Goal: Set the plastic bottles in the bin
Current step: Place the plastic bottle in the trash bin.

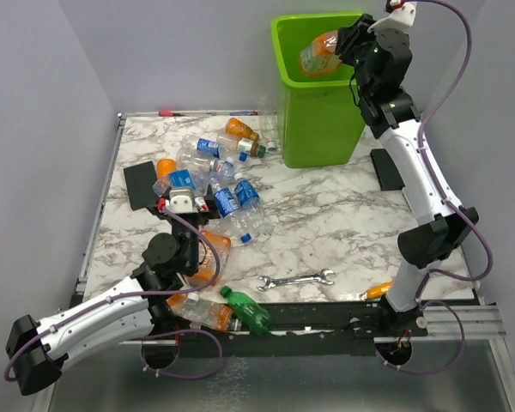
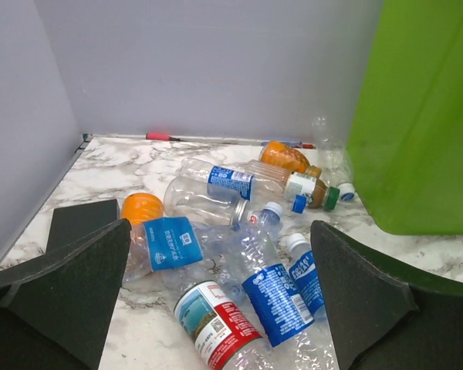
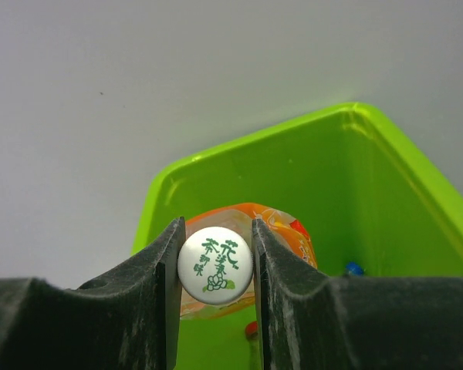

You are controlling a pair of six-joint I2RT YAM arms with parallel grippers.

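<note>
A: Where on the table [image 1: 352, 223] is the bin [image 1: 319, 120] standing?
B: It is standing at the far edge, toward the right corner. The loose bottles [image 1: 215, 176] are lying heaped in the left half, from near the far-left corner down to the near edge.
A: Which bottle is being dealt with?
B: The orange bottle [image 1: 319, 53]. It is being held over the bin's open mouth by the right gripper [image 3: 214, 231], whose fingers are being pressed onto its white cap [image 3: 214, 260] from both sides.
A: How is its long axis lying?
B: It is running straight out from the fingers, with the cap at the gripper and the body beyond, inside the rim's outline in the wrist view. A release is judged to be all that is being called for, and the drop should be landing inside.
A: Is the left gripper [image 2: 220, 231] being used?
B: Its fingers are being held spread wide with nothing between them. The heap is lying just ahead of it, so that arm is judged the nearer one for the next bottle.
</note>
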